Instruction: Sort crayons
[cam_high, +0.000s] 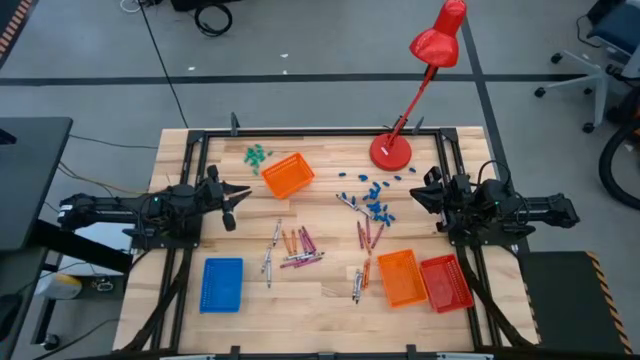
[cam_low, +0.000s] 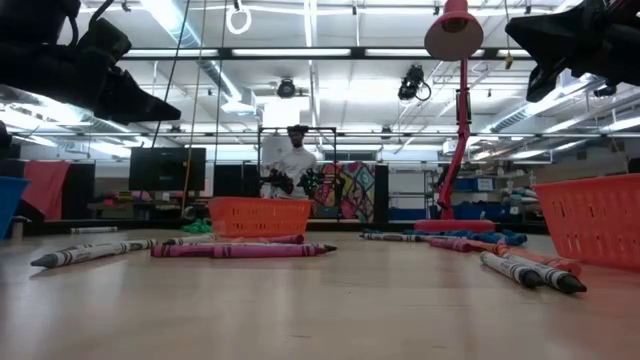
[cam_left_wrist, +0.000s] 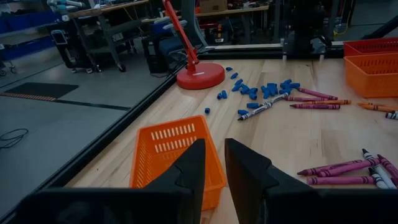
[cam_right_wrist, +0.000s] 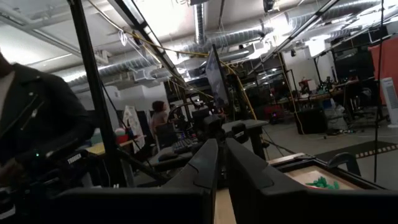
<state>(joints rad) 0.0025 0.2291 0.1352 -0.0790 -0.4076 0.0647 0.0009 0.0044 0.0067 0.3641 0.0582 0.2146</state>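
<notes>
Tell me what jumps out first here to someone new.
The red desk lamp at the table's far edge, right of centre, grabs the eye first. Next, the crayons scattered loose across the middle of the wooden table, ringed by bright trays: an orange tray far left of centre, a blue tray near left, orange and red ones near right. Both arms wait at the sides, left claw and right claw empty, above the table.

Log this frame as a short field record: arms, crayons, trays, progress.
left gripper: raised at table's left side, holds nothing
right gripper: raised at table's right side, holds nothing
crayons: loose on the wood, mid-table, in scattered clusters
trays: blue tray, orange tray, orange tray by red tray
progress: no crayons seen in any tray
</notes>
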